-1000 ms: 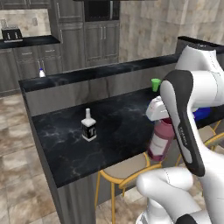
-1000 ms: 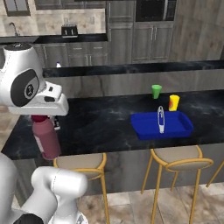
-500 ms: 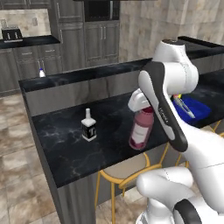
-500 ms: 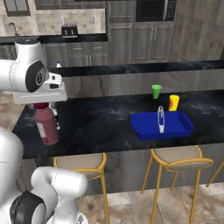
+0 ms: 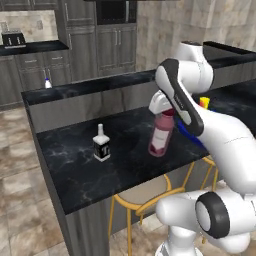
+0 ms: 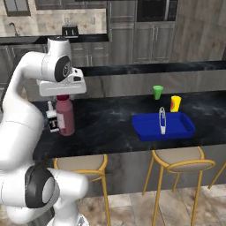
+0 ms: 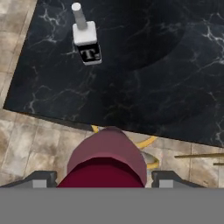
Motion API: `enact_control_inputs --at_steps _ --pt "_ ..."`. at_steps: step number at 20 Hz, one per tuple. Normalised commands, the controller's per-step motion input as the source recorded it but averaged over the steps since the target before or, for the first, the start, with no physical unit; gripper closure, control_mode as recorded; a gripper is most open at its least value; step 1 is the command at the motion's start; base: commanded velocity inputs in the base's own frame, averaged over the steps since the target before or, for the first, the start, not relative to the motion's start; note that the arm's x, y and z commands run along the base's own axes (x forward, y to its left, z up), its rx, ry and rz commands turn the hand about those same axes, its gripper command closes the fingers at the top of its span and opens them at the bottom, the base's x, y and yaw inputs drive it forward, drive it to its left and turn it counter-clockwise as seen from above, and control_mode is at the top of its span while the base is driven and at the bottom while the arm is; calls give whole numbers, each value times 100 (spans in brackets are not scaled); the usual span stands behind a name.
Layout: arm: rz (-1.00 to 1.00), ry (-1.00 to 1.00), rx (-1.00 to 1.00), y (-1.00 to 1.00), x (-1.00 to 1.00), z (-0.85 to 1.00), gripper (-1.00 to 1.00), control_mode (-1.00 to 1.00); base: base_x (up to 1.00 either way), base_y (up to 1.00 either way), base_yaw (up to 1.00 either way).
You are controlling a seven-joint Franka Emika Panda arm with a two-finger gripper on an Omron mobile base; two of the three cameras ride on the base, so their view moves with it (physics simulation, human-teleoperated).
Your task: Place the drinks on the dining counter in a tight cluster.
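On the black marble tabletop (image 5: 95, 175), near its front edge, a white robot arm holds a tall maroon bottle (image 5: 161, 135) by the top. The pincer (image 7: 101, 179) is clamped around the bottle's dark red cap, one finger on each side, as the hand view shows from straight above. In the left base view the bottle leans, its base tipped toward the left; whether the base touches the tabletop or hangs just above it is hard to tell.

To the bottle's left, a little apart, stands a small square clear bottle (image 5: 101, 146) with a black label and white neck, upright. In the right base view the two appear side by side, the square bottle (image 6: 52, 120) just beside the arm.

Farther back, beyond the raised ledge at the tabletop's far side, a small white bottle (image 5: 48, 83) stands well apart from the other two.

Toward the right end of the tabletop lies a blue tray (image 6: 184, 130) with a slim upright utensil in it. Behind the tray stand a green cup (image 6: 157, 92) and a yellow cup (image 6: 175, 103). Yellow stools (image 6: 176, 160) stand along the front.
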Motion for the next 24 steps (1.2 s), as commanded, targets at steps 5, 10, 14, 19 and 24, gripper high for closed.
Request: enact_control_inputs --at_steps 5,10,14,19,24 --pt "0 1 0 0 75 -27 100 -100 0 0 0" --pt "-1 1 0 5 59 -9 100 -100 0 0 0" --pt "-1 7 0 19 44 -1 100 -100 0 0 0" --pt "0 4 0 30 47 -11 100 -100 0 0 0" --pt "0 4 0 40 61 -19 100 -100 0 0 0"
